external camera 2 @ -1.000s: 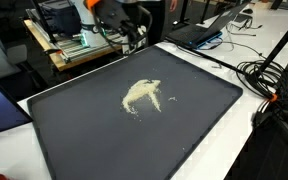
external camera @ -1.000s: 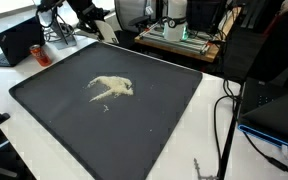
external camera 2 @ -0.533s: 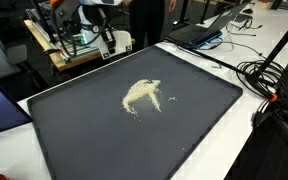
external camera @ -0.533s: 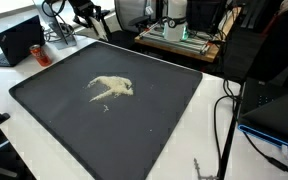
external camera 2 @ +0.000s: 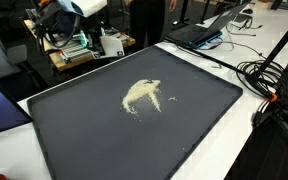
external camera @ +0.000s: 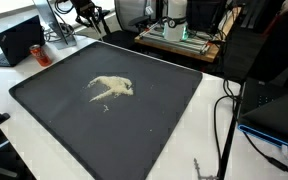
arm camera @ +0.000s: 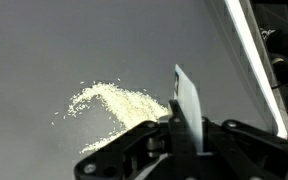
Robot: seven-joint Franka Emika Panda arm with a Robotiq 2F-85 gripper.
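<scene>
A pile of pale yellow grains (external camera: 112, 87) (external camera 2: 142, 95) lies near the middle of a large dark mat (external camera: 64, 130) (external camera 2: 94, 140). In the wrist view my gripper (arm camera: 188, 125) is shut on a thin, flat, pale blade-like piece (arm camera: 183, 90) that stands upright between the jaws. The grains (arm camera: 109, 103) spread out on the mat (arm camera: 84, 40) just left of it and below. In an exterior view the gripper (external camera: 88, 14) hangs high beyond the mat's far corner, well apart from the pile. Only part of the white arm (external camera 2: 84, 6) shows at the top edge.
A laptop (external camera: 19, 40) and a red can (external camera: 39, 52) sit beside the mat's far corner. A cart of electronics (external camera: 179, 33) (external camera 2: 79, 45) stands behind the mat. Black cables (external camera: 224, 120) (external camera 2: 269, 80) trail along the white table, whose edge (arm camera: 246, 50) borders the mat.
The arm has swung sideways near the mat's far edge, with the gripper staying shut. The grain pile has not moved.
</scene>
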